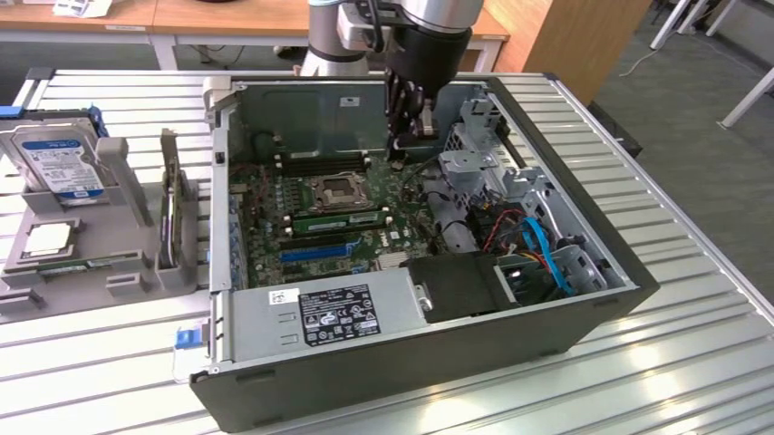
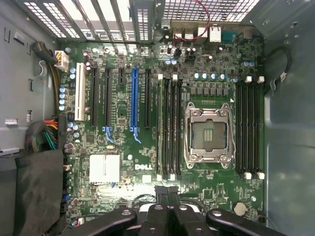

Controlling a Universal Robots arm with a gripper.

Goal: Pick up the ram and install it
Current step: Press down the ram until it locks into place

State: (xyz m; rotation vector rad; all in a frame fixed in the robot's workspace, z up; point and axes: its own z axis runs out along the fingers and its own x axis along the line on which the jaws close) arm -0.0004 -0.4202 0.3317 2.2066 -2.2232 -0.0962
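text: "DELL" | on: motherboard | power-supply label: print too small to read

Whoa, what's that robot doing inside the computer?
A robot arm's gripper hangs inside the open computer case, above the green motherboard, with its jaws shut and nothing visible between them. A ram stick looks already seated in a slot beside the empty processor socket. A hard drive waits in a holder outside the case.

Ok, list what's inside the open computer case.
Motherboard with its processor socket, memory slots, power supply and drive cables. The shut end effector hangs over the board. Whatever lies under the power supply is covered.
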